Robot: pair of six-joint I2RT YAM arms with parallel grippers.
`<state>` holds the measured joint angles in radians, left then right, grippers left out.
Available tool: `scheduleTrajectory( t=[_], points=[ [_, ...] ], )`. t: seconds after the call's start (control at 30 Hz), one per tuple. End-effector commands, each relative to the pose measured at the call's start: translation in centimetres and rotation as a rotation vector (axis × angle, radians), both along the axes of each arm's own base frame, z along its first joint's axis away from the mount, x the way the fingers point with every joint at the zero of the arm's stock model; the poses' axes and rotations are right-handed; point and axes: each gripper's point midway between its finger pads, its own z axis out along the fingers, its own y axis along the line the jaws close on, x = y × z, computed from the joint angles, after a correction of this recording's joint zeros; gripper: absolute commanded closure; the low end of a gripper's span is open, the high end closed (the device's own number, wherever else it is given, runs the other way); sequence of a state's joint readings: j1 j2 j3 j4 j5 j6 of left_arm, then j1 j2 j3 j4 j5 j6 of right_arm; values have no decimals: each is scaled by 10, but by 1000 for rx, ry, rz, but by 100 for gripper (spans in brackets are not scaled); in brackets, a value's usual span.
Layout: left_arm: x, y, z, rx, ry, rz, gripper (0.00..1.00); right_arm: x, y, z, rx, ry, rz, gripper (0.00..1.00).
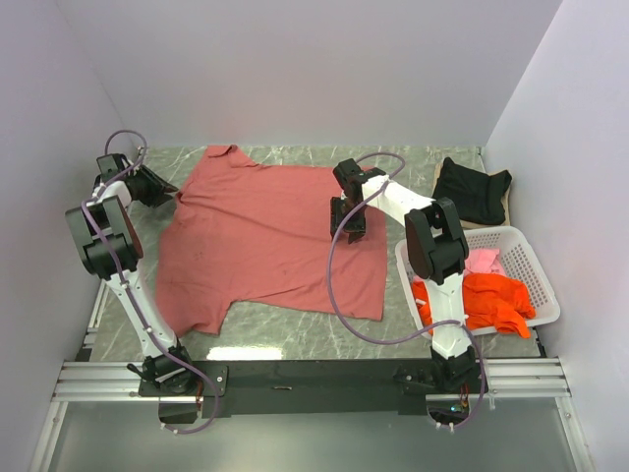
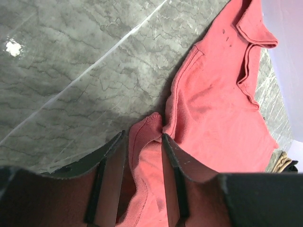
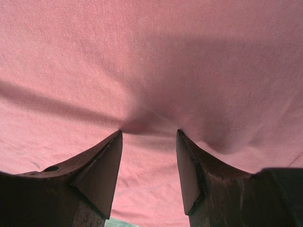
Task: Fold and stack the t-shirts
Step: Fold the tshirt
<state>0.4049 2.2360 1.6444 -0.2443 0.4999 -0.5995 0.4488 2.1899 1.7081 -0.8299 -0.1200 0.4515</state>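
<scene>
A large brick-red t-shirt [image 1: 265, 236] lies spread flat over the marble table [image 1: 295, 334], collar toward the left. At its collar, my left gripper [image 1: 162, 187] is open. In the left wrist view the collar edge [image 2: 147, 130] lies loosely between the parted fingers of the left gripper [image 2: 143, 135]. My right gripper [image 1: 350, 224] stands on the shirt's right side, open. Its tips press into the red cloth [image 3: 151, 56], which puckers between them at the right gripper [image 3: 149, 131]. A black t-shirt [image 1: 472, 187] lies at the back right. Orange [image 1: 491, 300] and pink [image 1: 482, 261] t-shirts sit in the basket.
A white lattice basket [image 1: 531, 258] stands at the right edge of the table beside the right arm. The black shirt rests on a tan board [image 1: 439, 175]. White walls close in the table at the left, back and right.
</scene>
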Motion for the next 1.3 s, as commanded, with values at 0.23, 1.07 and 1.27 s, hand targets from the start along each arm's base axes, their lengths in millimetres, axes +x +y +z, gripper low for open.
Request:
scheduleTrajectory(
  t=[0.23,1.07,1.27],
  points=[
    [14,-16,9,37,-36,-22,63,-11,-16,-19,-66,61,1,43],
    [13,-4,13,55,-30,22,81,-10,-18,-20,-77,65,1,43],
    [14,-5,13,56,-30,13,90,-11,-19,-21,-80,71,0,43]
  ],
)
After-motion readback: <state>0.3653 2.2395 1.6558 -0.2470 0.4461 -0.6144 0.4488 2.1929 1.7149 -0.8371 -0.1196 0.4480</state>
